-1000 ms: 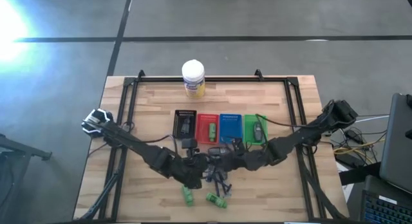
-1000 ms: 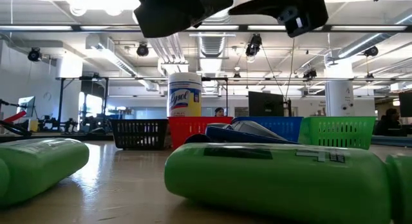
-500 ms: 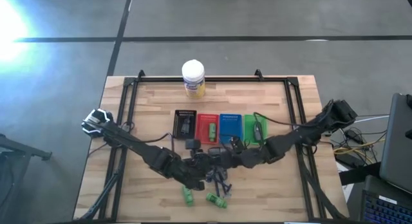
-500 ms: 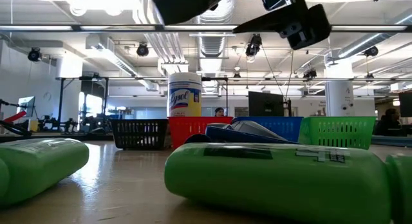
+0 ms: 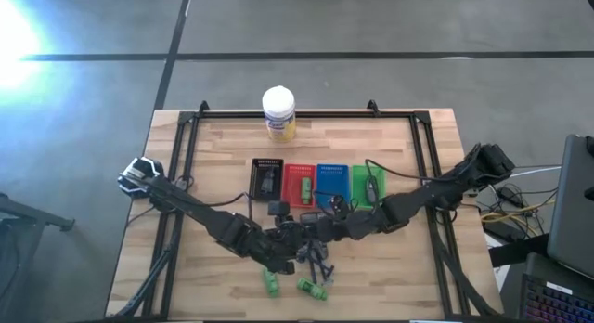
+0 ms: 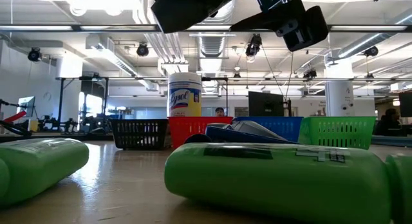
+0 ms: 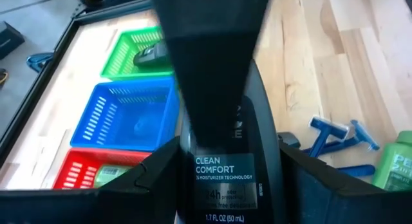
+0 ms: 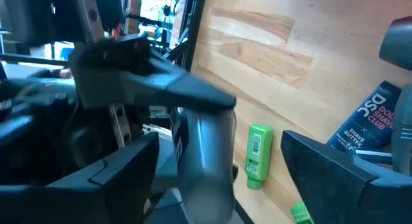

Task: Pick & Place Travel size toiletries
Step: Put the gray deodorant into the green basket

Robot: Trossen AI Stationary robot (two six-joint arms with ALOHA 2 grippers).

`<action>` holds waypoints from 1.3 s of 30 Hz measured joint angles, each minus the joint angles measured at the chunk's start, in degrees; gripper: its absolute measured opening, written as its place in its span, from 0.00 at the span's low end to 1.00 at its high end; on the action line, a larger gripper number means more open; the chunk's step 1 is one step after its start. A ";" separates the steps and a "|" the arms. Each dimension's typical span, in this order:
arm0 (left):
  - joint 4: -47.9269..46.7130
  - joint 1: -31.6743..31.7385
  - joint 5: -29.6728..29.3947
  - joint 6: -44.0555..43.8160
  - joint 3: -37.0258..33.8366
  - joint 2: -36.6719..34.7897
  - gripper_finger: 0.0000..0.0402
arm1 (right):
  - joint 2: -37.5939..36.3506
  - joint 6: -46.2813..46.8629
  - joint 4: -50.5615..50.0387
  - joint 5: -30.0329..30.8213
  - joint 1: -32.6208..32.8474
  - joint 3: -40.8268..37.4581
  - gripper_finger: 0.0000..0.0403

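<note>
My left gripper [image 5: 299,233] [image 7: 230,182] is over the table's near middle, shut on a dark grey tube [image 7: 225,166] labelled "CLEAN COMFORT". The tube's narrow, rounded end [image 7: 212,50] points up. My right gripper [image 5: 325,225] [image 8: 219,166] faces it from the right. It is open, with its fingers standing either side of the tube [image 8: 203,166] and a gap showing on each side. Two green bottles [image 5: 271,282] [image 5: 313,288] lie on their sides near the table's near edge. Other small items lie in a pile [image 5: 316,258] under the grippers. My left gripper pinches the tube at the label, between its two fingers. The tube is lifted clear of the table and stands roughly upright, rounded end up. How far back between the fingers it reaches does not show.
Black [image 5: 267,179], red [image 5: 299,186], blue [image 5: 331,182] and green [image 5: 368,184] trays stand in a row just beyond the grippers. The green one holds a dark item. A white-lidded jar [image 5: 278,112] stands at the far edge. Blue razors [image 7: 328,134] and a blue shave-butter tube [image 8: 367,121] lie nearby.
My right arm has barely moved. In the low view my left gripper has risen a little and my right one has sunk a little. The things on the table have stayed where they were.
</note>
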 joint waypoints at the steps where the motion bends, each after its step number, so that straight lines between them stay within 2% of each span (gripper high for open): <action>1: 0.57 0.00 -0.01 0.39 -0.02 0.00 0.52 | 0.00 0.19 0.02 -0.02 -0.15 0.00 0.77; 5: 2.67 0.29 0.01 1.70 -0.02 0.00 0.52 | 0.02 0.44 0.13 -0.05 -0.14 0.00 0.70; 14: 2.84 1.25 0.03 2.89 -0.02 0.02 0.52 | 0.01 0.98 0.16 -0.07 -0.13 0.00 0.62; 31: 3.13 1.70 -1.01 4.78 -0.92 0.07 0.53 | 0.02 0.80 0.39 -0.17 -0.13 0.03 0.35; 39: 2.34 2.01 -2.19 5.21 -0.94 0.07 0.75 | 0.02 -0.33 0.14 -0.36 -0.09 0.02 0.30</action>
